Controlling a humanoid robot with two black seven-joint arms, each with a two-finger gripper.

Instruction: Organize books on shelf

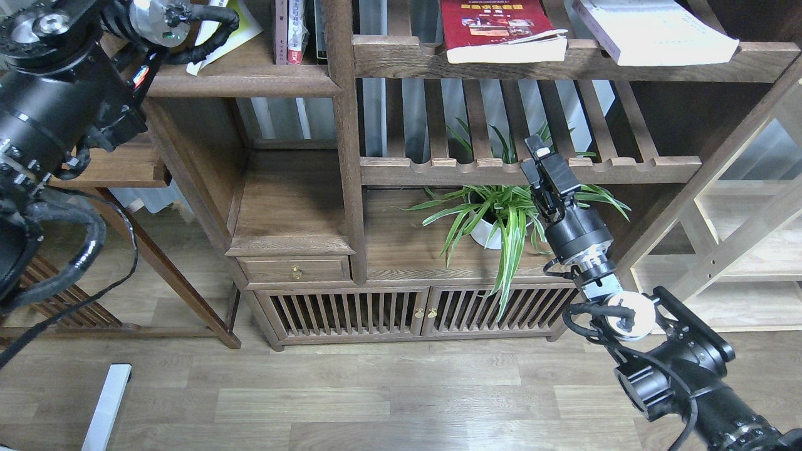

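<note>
Books are scattered: the red book (498, 28) and white book (651, 28) lie flat on the slatted rack, right of the shelf (244, 80); the yellow-green book (229, 28) lies on the upper-left shelf. Right hand (542, 164) is wide open, empty; left hand's grip cannot be told.

Yellow print across top of red book (498, 28) cover, too small to read. Lettering on slim spines (294, 31) of upright volumes, illegible. White book (651, 31): no readable title. No numbers, brands or signs legible.
</note>
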